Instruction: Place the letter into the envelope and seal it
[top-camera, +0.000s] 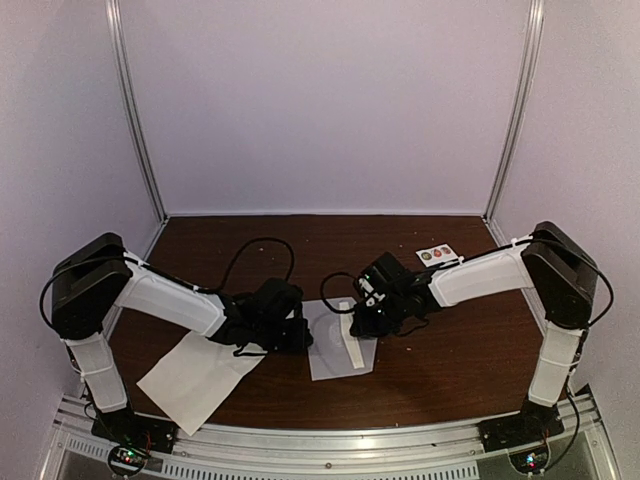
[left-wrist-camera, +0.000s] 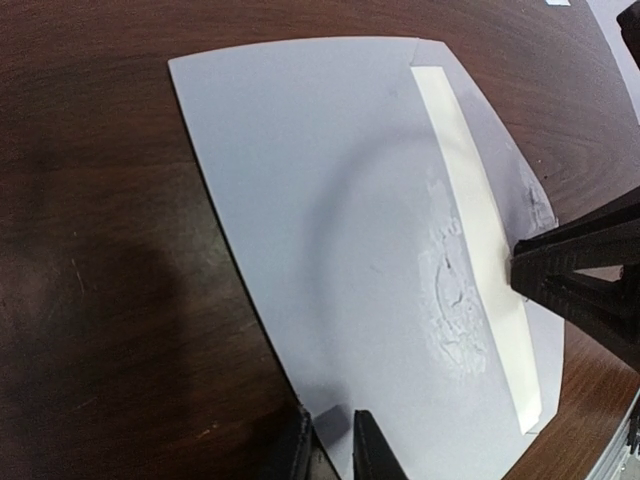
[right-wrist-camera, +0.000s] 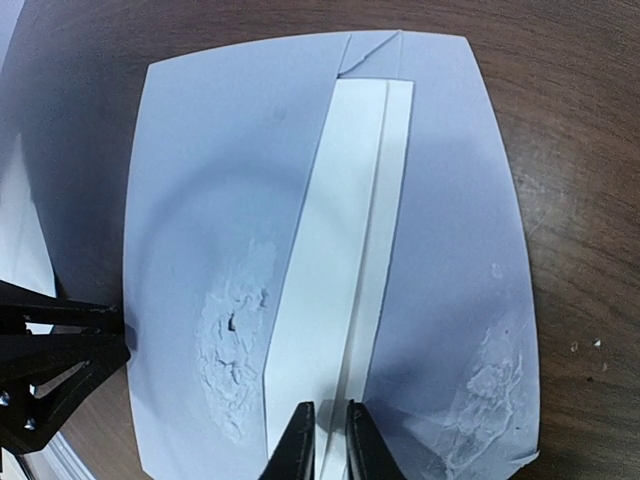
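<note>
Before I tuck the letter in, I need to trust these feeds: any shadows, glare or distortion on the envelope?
Top external: dim, the envelope small. Left wrist: lens bows its edges; dark shadow on the table beside it. Right wrist: soft shadow arcs across it; the letter reads sharp. No glare on paper.

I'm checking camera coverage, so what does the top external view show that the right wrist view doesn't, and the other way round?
Only top external: the left arm and right arm whole, and the sticker card at the far right of the table. Only right wrist: crumpled patches on the envelope and the lengthwise fold of the letter. Both: the envelope with the folded letter lying on it, the right gripper at the letter, and the left gripper at the envelope's edge.
</note>
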